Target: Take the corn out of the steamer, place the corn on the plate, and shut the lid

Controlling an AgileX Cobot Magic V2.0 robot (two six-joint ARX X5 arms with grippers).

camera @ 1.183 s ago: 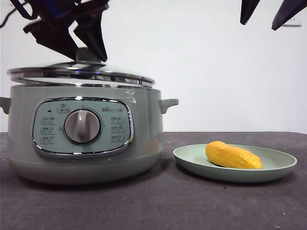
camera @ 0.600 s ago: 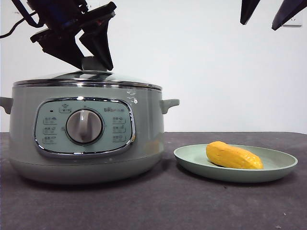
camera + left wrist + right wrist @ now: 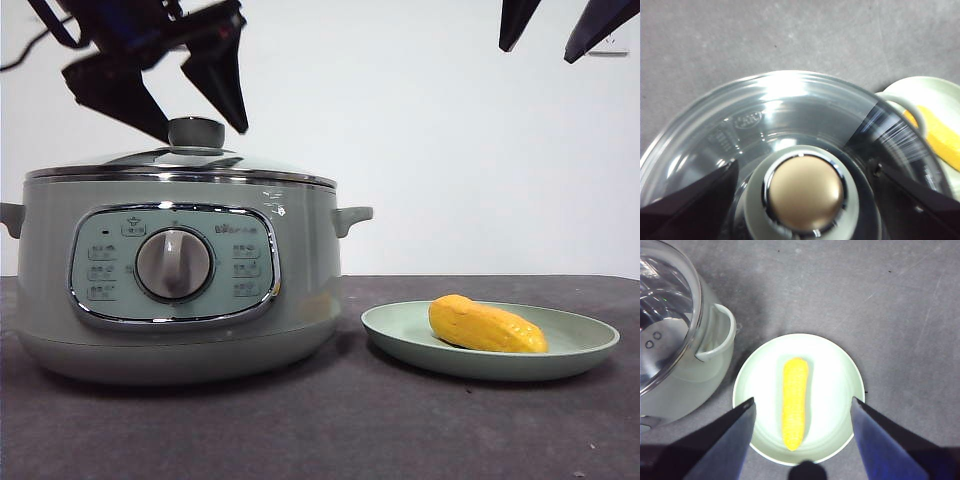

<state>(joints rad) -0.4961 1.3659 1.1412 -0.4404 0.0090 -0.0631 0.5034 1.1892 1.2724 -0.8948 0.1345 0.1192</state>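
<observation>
The sage-green steamer (image 3: 170, 300) stands at the left with its glass lid (image 3: 180, 165) seated flat on the rim. My left gripper (image 3: 203, 134) hovers over the lid knob (image 3: 196, 132), open, one jaw on each side and clear of it. The left wrist view shows the knob (image 3: 805, 187) between the spread jaws of the left gripper (image 3: 805, 165). The corn (image 3: 487, 325) lies on the pale green plate (image 3: 585, 345) to the steamer's right. High above the plate, my right gripper (image 3: 541, 52) is open and holds nothing; the right wrist view looks down on the corn (image 3: 795, 402) between its jaws.
The plate (image 3: 840, 370) sits close to the steamer's side handle (image 3: 720, 335). Dark grey tabletop (image 3: 330, 430) spreads in front of both, against a plain white wall.
The lid went from tilted to lying flat on the steamer. My left gripper let go of the knob and spread its jaws. The right arm held still.
</observation>
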